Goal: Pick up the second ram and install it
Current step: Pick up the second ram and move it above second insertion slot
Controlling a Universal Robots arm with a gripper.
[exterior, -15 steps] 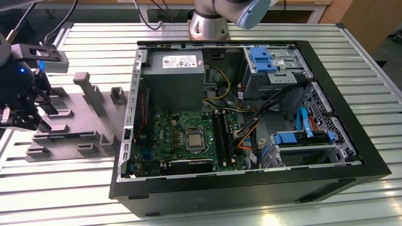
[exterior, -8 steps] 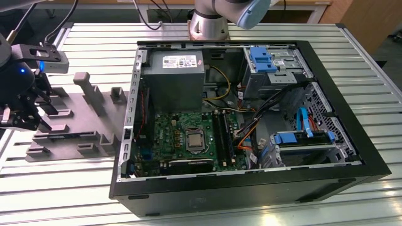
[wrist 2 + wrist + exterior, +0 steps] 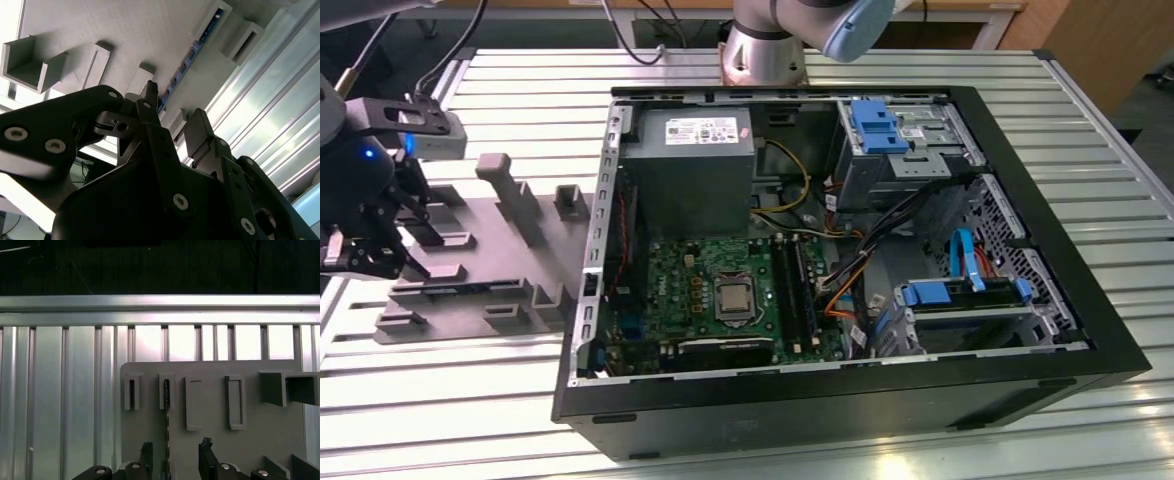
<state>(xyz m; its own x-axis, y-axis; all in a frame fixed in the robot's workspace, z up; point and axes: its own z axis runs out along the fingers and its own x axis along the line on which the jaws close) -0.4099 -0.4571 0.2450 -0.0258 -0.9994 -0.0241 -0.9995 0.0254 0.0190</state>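
Exterior view places the tool (image 3: 374, 255) over the grey holder plate (image 3: 467, 270), which lies near the tabletop (image 3: 454, 400) edge on the exterior view's left. That is well apart from the open computer case (image 3: 854, 390) in the middle of the tabletop. By my reading the task is at its start: the pick-up is not yet made, and carrying the stick and seating it are all left to do. Whether the black memory slots (image 3: 794, 285) on the motherboard (image 3: 707, 270) already hold a stick I cannot tell. In both wrist views the second ram (image 3: 166, 410) (image 3: 194, 50) stands on its edge in the holder plate (image 3: 250, 450) (image 3: 125, 30). Its far end sits in a small slotted block (image 3: 166, 391), and its length runs back toward the tool. The tool (image 3: 176, 446) (image 3: 175, 105) is released, its two fingers part open with one on each side of the stick. The near end of the stick lies in the gap between them. In the first wrist view it sits closer to one finger (image 3: 146, 452) than to the other (image 3: 206, 450), and neither appears to touch it. So the tool looks lined up for the grasp, with nothing held.
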